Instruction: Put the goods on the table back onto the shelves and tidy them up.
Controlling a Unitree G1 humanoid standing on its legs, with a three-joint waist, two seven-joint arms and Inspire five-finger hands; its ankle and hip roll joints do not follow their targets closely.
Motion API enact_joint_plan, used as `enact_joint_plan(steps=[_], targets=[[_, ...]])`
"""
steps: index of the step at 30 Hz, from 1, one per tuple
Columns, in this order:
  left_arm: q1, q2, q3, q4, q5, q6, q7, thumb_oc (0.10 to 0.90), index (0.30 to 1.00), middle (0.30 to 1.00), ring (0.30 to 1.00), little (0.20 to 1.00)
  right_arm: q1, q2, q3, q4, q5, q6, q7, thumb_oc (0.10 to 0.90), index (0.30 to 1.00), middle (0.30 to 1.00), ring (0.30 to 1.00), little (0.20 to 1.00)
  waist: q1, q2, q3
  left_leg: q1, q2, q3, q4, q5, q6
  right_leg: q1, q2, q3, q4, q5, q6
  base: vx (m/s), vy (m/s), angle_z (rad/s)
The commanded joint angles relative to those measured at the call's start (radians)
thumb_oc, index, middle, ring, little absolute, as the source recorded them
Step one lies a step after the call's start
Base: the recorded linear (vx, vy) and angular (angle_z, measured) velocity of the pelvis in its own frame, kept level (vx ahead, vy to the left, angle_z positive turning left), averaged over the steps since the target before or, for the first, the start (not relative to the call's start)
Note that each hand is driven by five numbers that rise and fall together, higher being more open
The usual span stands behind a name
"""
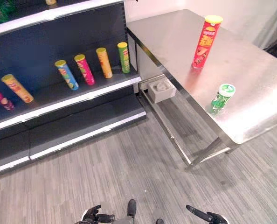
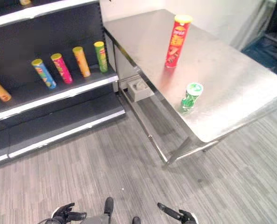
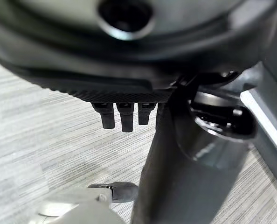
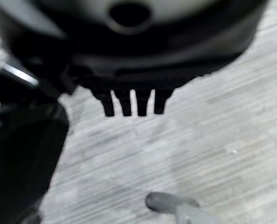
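1. Grey plank floor (image 1: 120, 177) runs under my head camera's left eye; a steel table (image 1: 250, 93), well ahead of my right hand (image 1: 204, 215), carries a red tube (image 1: 205, 42) upright and a green cup (image 1: 222, 97) nearer me.
2. Right eye: shelf (image 2: 59, 95), far ahead of my left hand (image 2: 66, 213), holds coloured tubes (image 2: 67, 65) in a row.
3. Left wrist: my fingers (image 3: 122, 116) hang straight, empty, over floor.
4. Right wrist: my fingers (image 4: 131, 103) hang straight, empty.
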Motion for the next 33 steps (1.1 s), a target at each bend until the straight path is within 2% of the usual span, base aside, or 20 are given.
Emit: enact_joint_plan(steps=[1,3,4,5,6,7,8,9,11,13,16,18,24,27,28,31,33], targets=[[-0.01,0.024,-0.009,0.021,0.031,-0.01,0.009,0.8,0.9,0.9,0.9,0.9,0.0,-0.046,-0.016,-0.016,-0.004,-0.019,-0.021,0.8,0.9,0.9,0.9,0.9,0.036,-0.022,-0.022,-0.025,-0.004,0.048,0.006,-0.073,-0.036,-0.064,-0.024,0.05,-0.008,0.056,0.094,0.12,0.179,-0.21],[-0.012,0.029,-0.006,0.017,0.03,-0.011,0.009,0.8,0.9,0.9,0.9,0.9,-0.002,-0.045,-0.023,-0.017,-0.009,-0.017,-0.018,0.8,0.9,0.9,0.9,0.9,0.039,-0.021,-0.024,-0.012,-0.004,0.08,0.006,-0.093,-0.018,-0.072,-0.05,0.068,0.038,0.048,0.107,0.07,0.205,-0.55],[-0.021,0.041,-0.007,0.002,0.033,-0.008,0.008,0.8,0.9,0.9,0.9,0.9,-0.007,-0.049,-0.032,-0.033,-0.009,-0.02,-0.015,0.8,0.9,0.9,0.9,0.9,0.037,-0.013,-0.012,0.007,-0.003,0.103,0.008,-0.116,0.002,-0.149,-0.06,0.091,0.198,0.055,0.131,-0.06,0.29,-0.74],[-0.04,0.06,-0.015,-0.014,0.04,-0.008,0.015,0.8,0.9,0.9,0.9,0.9,-0.035,-0.057,-0.034,-0.052,-0.001,-0.02,-0.021,0.8,0.9,0.9,0.9,0.9,0.017,-0.022,0.036,0.017,-0.005,0.125,0.009,-0.117,0.02,-0.274,-0.06,0.125,0.384,0.164,0.188,-0.15,0.247,-1.38],[-0.049,0.071,-0.018,-0.015,0.039,-0.005,0.016,0.8,0.9,0.9,0.9,0.9,-0.046,-0.056,-0.031,-0.064,0.006,-0.021,-0.025,0.8,0.9,0.9,0.9,0.9,0.014,-0.019,0.053,0.012,0.007,0.134,0.012,-0.114,0.022,-0.332,-0.057,0.125,0.456,0.177,0.188,-0.12,0.098,-1.14],[-0.052,0.087,-0.014,-0.014,0.045,-0.008,0.017,0.8,0.9,0.9,0.9,0.9,-0.032,-0.052,-0.039,-0.065,0.015,-0.025,-0.027,0.8,0.9,0.9,0.9,0.9,0.014,-0.009,0.047,0.015,0.027,0.132,0.013,-0.129,0.012,-0.343,-0.113,0.065,0.405,0.13,0.149,0.13,-0.133,-0.76],[-0.056,0.093,-0.006,-0.004,0.042,-0.009,0.022,0.8,0.9,0.9,0.9,0.9,-0.027,-0.052,-0.047,-0.04,0.005,-0.014,-0.026,0.8,0.9,0.9,0.9,0.9,0.009,-0.022,0.044,0.033,0.03,0.124,0.008,-0.154,-0.003,-0.344,-0.149,0.006,0.196,0.138,0.146,0.33,-0.258,0.43],[-0.057,0.095,-0.002,0.005,0.046,-0.008,0.018,0.8,0.9,0.9,0.9,0.9,-0.016,-0.048,-0.053,-0.016,0.006,-0.01,-0.022,0.8,0.9,0.9,0.9,0.9,0.001,-0.036,0.034,0.049,0.022,0.116,0.008,-0.172,-0.007,-0.306,-0.155,0.001,0.076,0.157,0.162,0.32,-0.31,0.47],[-0.047,0.087,0.003,0.008,0.046,-0.007,0.021,0.8,0.9,0.9,0.9,0.9,-0.005,-0.044,-0.049,-0.008,0.003,-0.007,-0.021,0.8,0.9,0.9,0.9,0.9,0.001,-0.052,0.026,0.06,0.026,0.118,0.007,-0.174,-0.017,-0.274,-0.153,-0.011,0.039,0.177,0.164,0.17,-0.214,0.45],[-0.044,0.078,0.01,0.015,0.038,-0.011,0.025,0.8,0.9,0.9,0.9,0.9,0.004,-0.041,-0.052,-0.016,0.009,-0.014,-0.022,0.8,0.9,0.9,0.9,0.9,-0.003,-0.062,0.014,0.065,0.048,0.115,0.006,-0.173,-0.034,-0.249,-0.143,-0.018,0.008,0.189,0.157,0.11,-0.227,0.31],[-0.041,0.064,0.01,0.019,0.033,-0.01,0.027,0.8,0.9,0.9,0.9,0.9,0.015,-0.047,-0.061,-0.031,0.024,-0.021,-0.028,0.8,0.9,0.9,0.9,0.9,-0.01,-0.066,0.004,0.07,0.083,0.115,0.006,-0.166,-0.058,-0.22,-0.123,-0.036,-0.008,0.175,0.146,0.09,-0.255,0.01],[-0.04,0.06,0.01,0.001,0.023,-0.011,0.026,0.8,0.9,0.9,0.9,0.9,0.027,-0.074,-0.105,-0.067,0.063,-0.039,-0.046,0.8,0.9,0.9,0.9,0.9,-0.024,-0.064,-0.003,0.081,0.13,0.124,0.008,-0.149,-0.086,-0.189,-0.087,-0.04,-0.008,0.143,0.125,0.13,-0.354,0.27],[-0.021,0.06,0.023,-0.055,0.011,-0.012,0.027,0.8,0.9,0.9,0.9,0.9,0.095,-0.176,-0.277,-0.25,0.129,-0.08,-0.106,0.8,0.9,0.9,0.9,0.9,-0.052,-0.054,0.001,0.078,0.173,0.139,0.085,-0.161,-0.099,-0.146,-0.051,-0.044,-0.008,0.103,0.102,0.06,-0.171,0.04],[-0.019,0.042,0.03,-0.073,0.007,-0.014,0.032,0.8,0.9,0.9,0.9,0.9,0.152,-0.236,-0.395,-0.381,0.134,-0.112,-0.164,0.8,0.9,0.9,0.9,0.9,-0.077,-0.052,0.009,0.043,0.162,0.151,0.173,-0.183,-0.092,-0.124,-0.058,-0.052,-0.008,0.088,0.095,0.04,-0.05,-0.06],[-0.02,0.033,0.028,-0.072,0.005,-0.016,0.035,0.8,0.9,0.9,0.9,0.9,0.17,-0.254,-0.448,-0.423,0.149,-0.123,-0.181,0.8,0.9,0.9,0.9,0.9,-0.081,-0.052,0.013,0.026,0.143,0.152,0.185,-0.188,-0.081,-0.12,-0.062,-0.054,-0.008,0.086,0.097,0.02,-0.008,-0.07],[-0.024,0.025,0.027,-0.068,0.013,-0.012,0.037,0.8,0.9,0.9,0.9,0.9,0.173,-0.302,-0.519,-0.496,0.133,-0.136,-0.22,0.8,0.9,0.9,0.9,0.9,-0.077,-0.056,0.007,-0.03,0.073,0.128,0.151,-0.181,-0.063,-0.126,-0.065,-0.042,-0.008,0.093,0.104,0.05,0.021,-0.01],[-0.019,0.02,0.027,-0.059,0.037,-0.007,0.036,0.8,0.9,0.9,0.9,0.9,0.191,-0.334,-0.581,-0.63,0.102,-0.145,-0.232,0.8,0.9,0.9,0.9,0.9,-0.086,-0.042,-0.005,-0.008,0.062,0.118,0.082,-0.173,-0.055,-0.125,-0.047,-0.019,-0.008,0.09,0.11,0.09,0.072,-0.01]])
